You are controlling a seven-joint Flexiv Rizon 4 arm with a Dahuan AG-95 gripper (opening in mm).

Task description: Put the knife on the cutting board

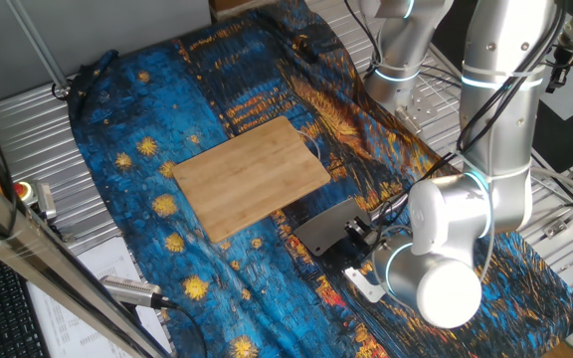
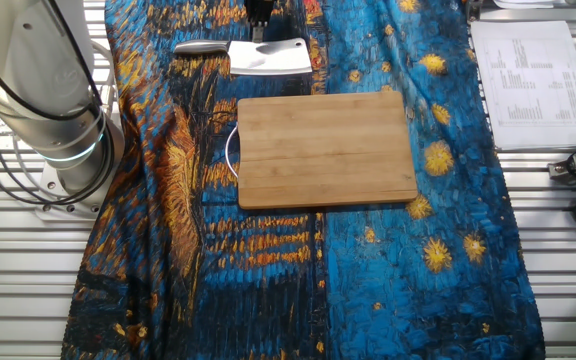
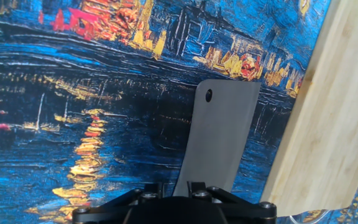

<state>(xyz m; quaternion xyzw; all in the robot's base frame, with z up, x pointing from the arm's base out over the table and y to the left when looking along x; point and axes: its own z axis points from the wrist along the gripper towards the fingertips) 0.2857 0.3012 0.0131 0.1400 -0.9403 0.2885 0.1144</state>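
Observation:
The knife [image 2: 270, 57] lies flat on the painted cloth beside the cutting board [image 2: 326, 148], apart from it. Its silver handle [image 2: 200, 46] points left in the other fixed view. In the hand view the grey blade [image 3: 219, 137], with a hole at its far corner, stretches away from my gripper [image 3: 174, 186], and the board's edge [image 3: 334, 118] is at the right. My two fingers stand a small gap apart over the blade's near end, and the blade shows between them. In one fixed view the gripper [image 1: 356, 231] is at the blade's [image 1: 326, 227] right end, with the board [image 1: 252, 177] to its left.
A blue and orange painted cloth [image 1: 157, 129] covers the table. The arm's base [image 2: 63, 150] stands at the left of the other fixed view. Paper sheets [image 2: 530, 80] lie at the right. A silver-and-black tool with a cable [image 1: 132, 290] lies at the front left.

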